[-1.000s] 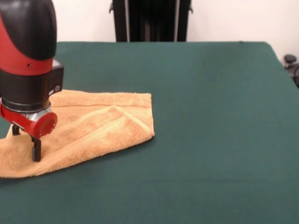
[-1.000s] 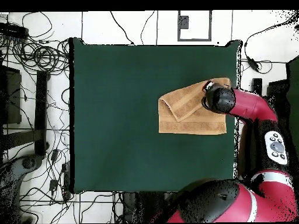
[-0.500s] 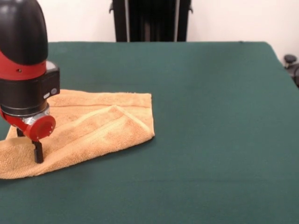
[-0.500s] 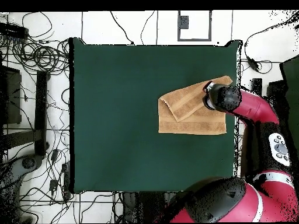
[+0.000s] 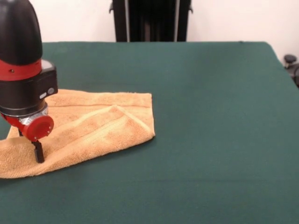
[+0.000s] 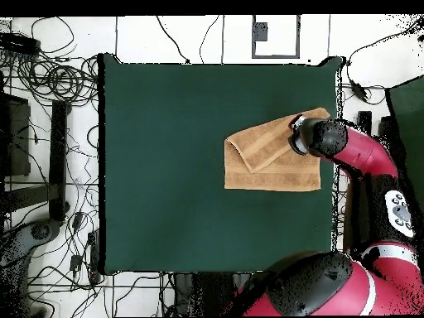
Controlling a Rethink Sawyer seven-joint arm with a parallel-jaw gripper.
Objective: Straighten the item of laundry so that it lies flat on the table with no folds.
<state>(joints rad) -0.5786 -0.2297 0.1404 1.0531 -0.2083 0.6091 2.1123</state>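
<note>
The item of laundry (image 5: 100,123), a golden-tan towel, lies at the left of the table (image 5: 210,116). It is folded: an upper layer runs diagonally across the lower one and forms a raised ridge near its middle. My gripper (image 5: 29,143) stands on the towel's near left part. Its two fingers are apart, so it is open, and the tips press into the cloth. From overhead the towel (image 6: 269,161) sits by the table's (image 6: 166,166) right edge. The angled flap reaches that edge, and my gripper (image 6: 296,134) is over the flap's right end.
The red and black arm (image 6: 356,153) reaches in over the table's right edge in the overhead view. Cables and stands lie on the floor around the table. A dark post (image 5: 152,21) stands behind the far edge.
The arm has shifted slightly left and lower in the front view. The towel's near left end has hardly moved. The fingers stay as far apart as before.
</note>
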